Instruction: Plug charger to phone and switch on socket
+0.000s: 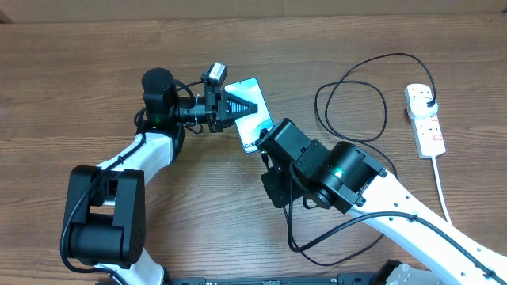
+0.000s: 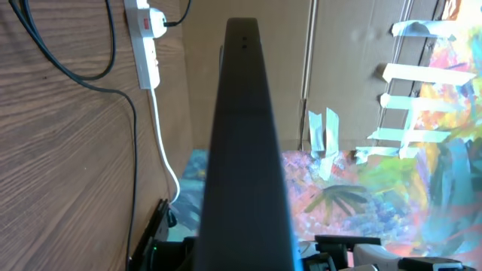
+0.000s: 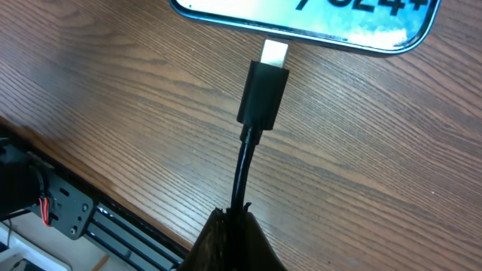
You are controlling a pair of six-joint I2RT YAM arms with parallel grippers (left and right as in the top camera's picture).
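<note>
Phone (image 3: 316, 19) shows cropped dark characters beside charger (image 3: 263, 94).

Left arm (image 1: 150, 154): white shells between black joint housings, left of the phone (image 1: 255, 117).
Left base (image 1: 103, 218): boxy black block with rounded corners, far below-left of the phone.
Left gripper (image 1: 242, 105): black triangular fingers; the wrist view shows a matte dark wedge with two small holes near its tip.
Right arm (image 1: 412, 214): white link and black drum joint with a green light, below-right of the phone.
Right arm cable (image 1: 317, 245): thin, black, looping.
Right gripper (image 3: 230, 226): dark, tapering.
</note>
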